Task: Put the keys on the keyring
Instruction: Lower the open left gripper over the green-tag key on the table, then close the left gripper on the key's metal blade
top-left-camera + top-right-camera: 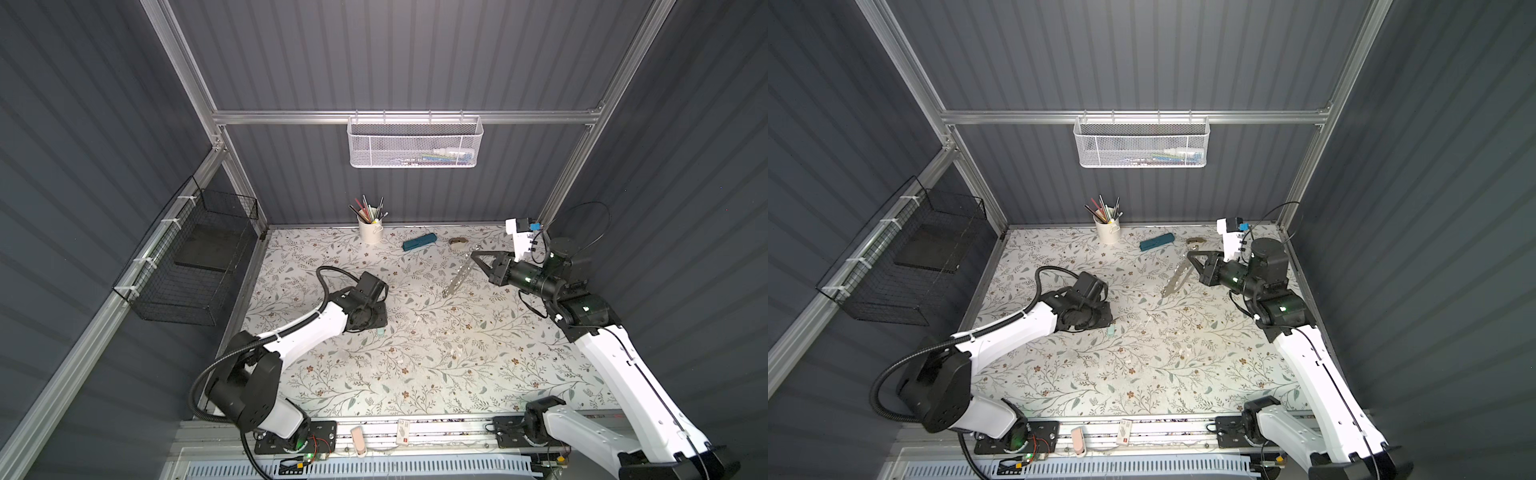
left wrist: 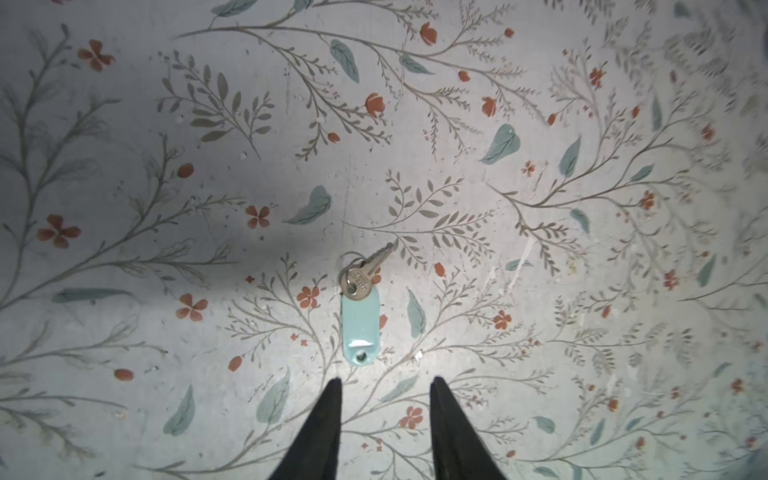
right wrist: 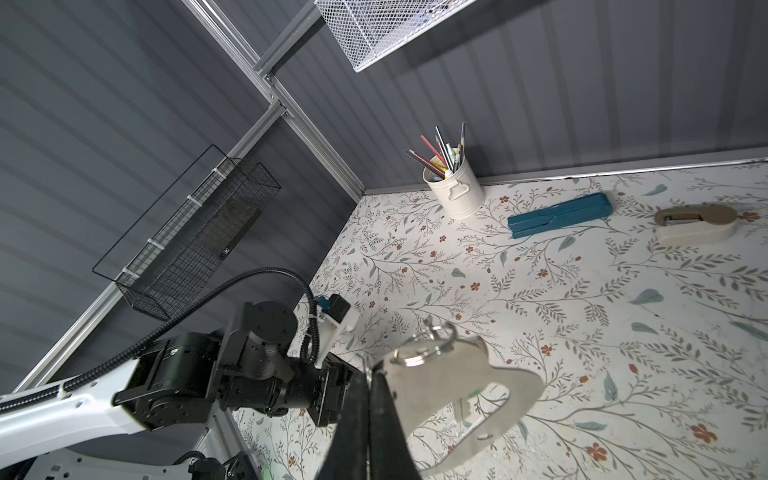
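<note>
Hovering my left tool [image 2: 385, 380], jaws apart and empty, just short of the mint-tagged key [image 2: 360, 320] lying flat on the tabletop [image 2: 582, 291]; right tool [image 3: 369, 374] (clenched tight) grips the keyring [image 3: 478, 374] by its edge.

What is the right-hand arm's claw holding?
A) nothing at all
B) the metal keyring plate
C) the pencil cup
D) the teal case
B: the right wrist view shows the right gripper shut on the edge of the keyring.
</note>
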Robot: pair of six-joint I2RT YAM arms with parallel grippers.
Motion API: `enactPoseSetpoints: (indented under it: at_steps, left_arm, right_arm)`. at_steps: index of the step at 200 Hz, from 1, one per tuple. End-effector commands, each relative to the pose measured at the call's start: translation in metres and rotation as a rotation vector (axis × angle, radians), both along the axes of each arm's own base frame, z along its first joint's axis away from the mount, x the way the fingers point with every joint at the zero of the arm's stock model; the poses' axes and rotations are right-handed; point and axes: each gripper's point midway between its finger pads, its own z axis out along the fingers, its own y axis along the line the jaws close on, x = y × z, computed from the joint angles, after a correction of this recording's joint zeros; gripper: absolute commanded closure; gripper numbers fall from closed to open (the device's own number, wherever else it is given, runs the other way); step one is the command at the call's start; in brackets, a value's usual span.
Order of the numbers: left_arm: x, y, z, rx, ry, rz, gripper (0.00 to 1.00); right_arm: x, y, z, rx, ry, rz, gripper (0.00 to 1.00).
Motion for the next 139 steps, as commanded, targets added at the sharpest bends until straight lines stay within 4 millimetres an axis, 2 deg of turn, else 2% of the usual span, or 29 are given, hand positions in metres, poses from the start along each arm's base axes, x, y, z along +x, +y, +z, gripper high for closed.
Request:
enactPoseSetpoints:
  at_steps: [1,47,94,139]
  left_arm:
    - [0.004,0.004,-0.004,0.067,0.023,-0.057,0.68]
    - [0.029,0.008,-0.019,0.034,0.111,-0.141,0.73]
    - [0.027,-0.003,-0.043,0.003,0.265,-0.255,0.76]
    - [0.033,-0.002,-0.049,-0.039,0.299,-0.270,0.77]
  right_arm:
    - [-0.004,0.004,0.009,0.012,-0.045,0.030,0.96]
    - [-0.009,0.006,0.008,0.001,-0.046,0.048,0.96]
    - [-0.012,0.007,0.005,-0.007,-0.044,0.068,0.96]
    - [-0.016,0.008,0.003,-0.008,-0.040,0.080,0.95]
